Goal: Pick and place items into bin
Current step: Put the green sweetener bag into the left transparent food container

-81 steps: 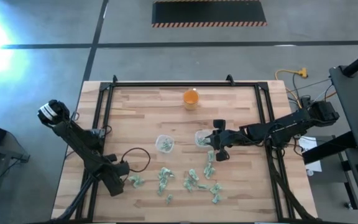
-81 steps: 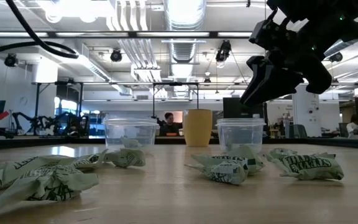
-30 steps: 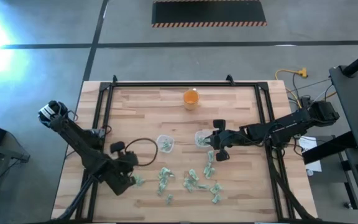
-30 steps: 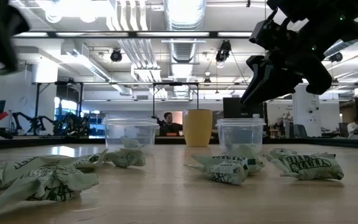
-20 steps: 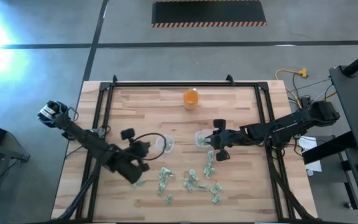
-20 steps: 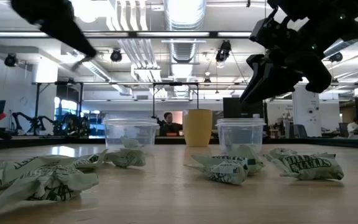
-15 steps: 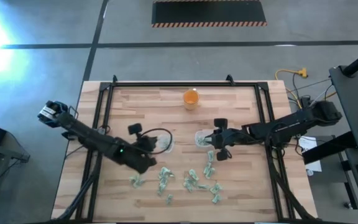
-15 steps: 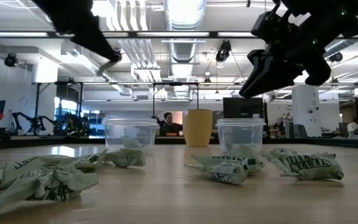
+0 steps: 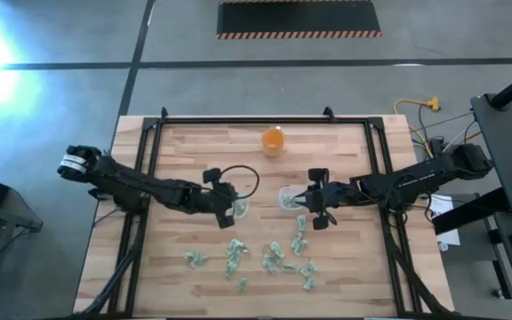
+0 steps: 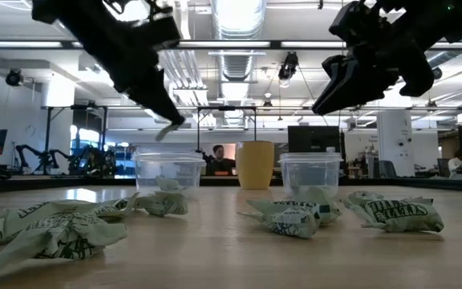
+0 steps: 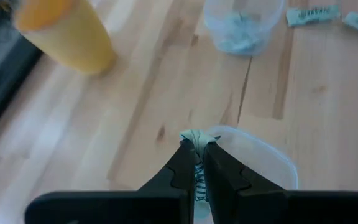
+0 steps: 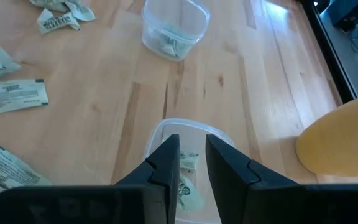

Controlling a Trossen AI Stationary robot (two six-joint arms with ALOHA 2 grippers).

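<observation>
My left gripper (image 11: 195, 150) is shut on one pale green wrinkly item (image 11: 196, 136) and hangs above the left clear tub (image 9: 236, 207), which holds an item. My right gripper (image 12: 191, 151) stands nearly shut above the right clear tub (image 9: 288, 197), with an item (image 12: 188, 163) lying in the tub below its fingers. Several more items (image 9: 274, 259) lie loose on the wooden table toward its near edge. In the low view the left gripper (image 10: 167, 128) and the right gripper (image 10: 325, 103) both hang over their tubs. My left gripper pinches the item between its two fingertips, and the item's crumpled end (image 11: 197, 135) sticks out past them. The fingers come slanting down from the table's left. The item is lifted clear, over the left tub's rim (image 11: 253, 140).
An orange cup (image 9: 273, 140) stands at the far middle of the table. Black frame rails (image 9: 145, 169) run along the left, far and right sides. Bare wood lies between the tubs and the cup.
My left gripper has swung from the near left of the table toward the right and far side, carrying the item, lifted clear, to above the left tub. My right gripper has risen a little over the right tub.
</observation>
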